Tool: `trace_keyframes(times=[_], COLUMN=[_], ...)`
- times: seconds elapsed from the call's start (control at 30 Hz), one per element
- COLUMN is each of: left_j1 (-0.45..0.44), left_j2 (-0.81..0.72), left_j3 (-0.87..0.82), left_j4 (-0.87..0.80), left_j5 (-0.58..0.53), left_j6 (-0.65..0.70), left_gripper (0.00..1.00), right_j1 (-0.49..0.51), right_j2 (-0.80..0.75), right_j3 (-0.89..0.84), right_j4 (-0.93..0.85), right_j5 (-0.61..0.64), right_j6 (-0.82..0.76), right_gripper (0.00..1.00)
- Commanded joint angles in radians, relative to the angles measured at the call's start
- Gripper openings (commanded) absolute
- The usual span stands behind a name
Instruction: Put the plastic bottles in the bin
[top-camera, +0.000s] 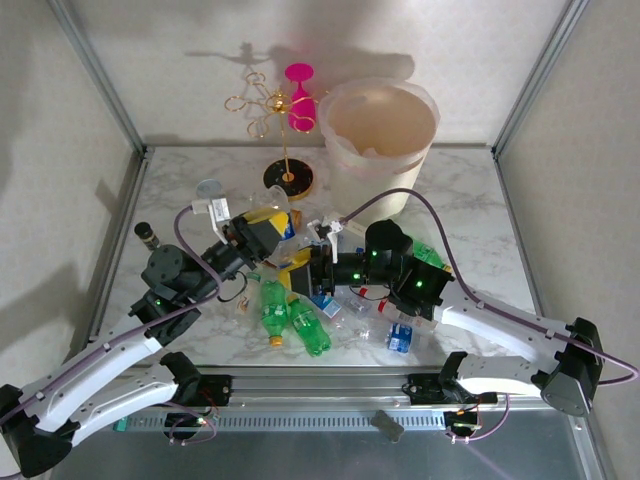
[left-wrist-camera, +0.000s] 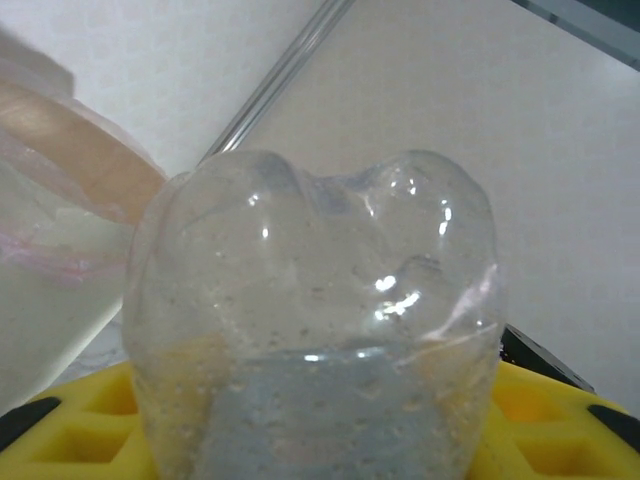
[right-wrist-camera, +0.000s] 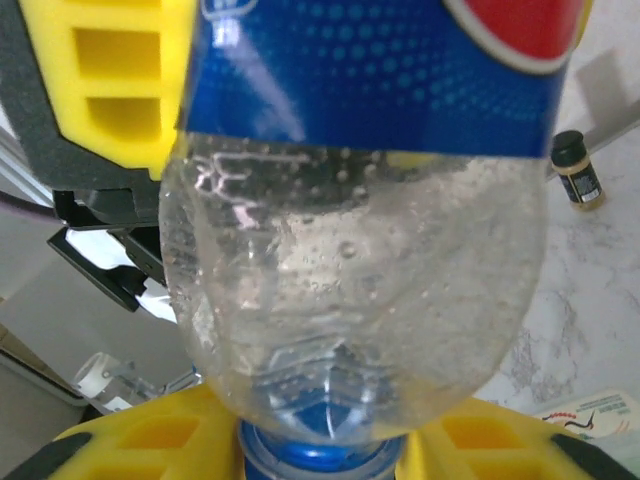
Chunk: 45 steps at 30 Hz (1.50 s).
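I saw the bin (top-camera: 372, 190) pale cream and translucent, on a white table (top-camera: 470, 215) veined with grey marbling. The green bottles (top-camera: 310, 330) were bright green. The blue-labelled bottle (right-wrist-camera: 360, 250) was clear below a dotted blue label with a red patch, and its cap was blue. The clear bottle (left-wrist-camera: 315, 320) looked colourless. The finger pads (right-wrist-camera: 150, 445) were yellow, the glass (top-camera: 300, 95) pink, and its wire stand (top-camera: 262, 105) gold.

White-black arms (top-camera: 100, 385), yellow pads (left-wrist-camera: 70, 425), purple cables (top-camera: 400, 191)

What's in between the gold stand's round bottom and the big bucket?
Nothing, just a bare strip of marble table between the stand's base and the bin, seen in the top view.
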<state>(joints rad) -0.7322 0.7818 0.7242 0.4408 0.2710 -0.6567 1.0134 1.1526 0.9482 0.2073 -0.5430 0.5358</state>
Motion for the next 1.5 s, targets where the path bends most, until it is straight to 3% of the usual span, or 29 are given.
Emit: trace_keyframes(times=[0.0,0.2,0.27,0.33,0.43,0.47,0.6,0.73,0.9,1.07,1.3,1.47], left_j1=[-0.017,-0.030,-0.029,-0.029,-0.030,-0.030,-0.029,-0.030,-0.030,-0.030,-0.029,-0.024], left_j2=[0.004,-0.006,-0.011,-0.015,-0.037,-0.049,-0.101,-0.084,-0.011,0.044,0.061,0.086], left_j3=[0.010,0.015,0.025,0.048,0.104,0.121,0.182,0.206,0.198,0.202,0.181,0.169], left_j4=[0.038,0.013,-0.008,-0.050,-0.172,-0.209,-0.372,-0.496,-0.568,-0.601,-0.589,-0.583], left_j5=[0.031,0.017,0.015,0.010,-0.049,-0.087,-0.296,-0.432,-0.436,-0.486,-0.528,-0.513], left_j6=[0.004,0.023,0.031,0.055,0.121,0.144,0.266,0.348,0.369,0.357,0.342,0.327], left_gripper=[0.45,0.51,0.60,0.78,0.98,1.00,1.00,0.99,0.98,0.97,0.98,0.99], right_j1=[0.009,0.010,0.010,0.009,0.009,0.009,-0.038,-0.200,-0.433,-0.556,-0.620,-0.629], right_j2=[0.003,-0.018,-0.033,-0.049,-0.076,-0.087,-0.133,-0.152,-0.022,0.215,0.567,0.720], right_j3=[0.014,0.000,-0.007,-0.008,0.004,0.012,0.071,0.168,0.397,0.652,1.048,1.184], right_j4=[0.066,0.063,0.050,0.020,-0.055,-0.090,-0.256,-0.435,-0.638,-0.771,-0.952,-1.038], right_j5=[-0.012,0.023,0.045,0.084,0.166,0.207,0.376,0.538,0.655,0.715,0.710,0.717], right_j6=[0.003,0.008,0.004,-0.004,-0.028,-0.041,-0.082,-0.088,-0.130,-0.214,-0.276,-0.296], right_gripper=[0.30,0.06,0.02,0.00,0.00,0.00,0.00,0.00,0.00,0.00,0.00,0.00])
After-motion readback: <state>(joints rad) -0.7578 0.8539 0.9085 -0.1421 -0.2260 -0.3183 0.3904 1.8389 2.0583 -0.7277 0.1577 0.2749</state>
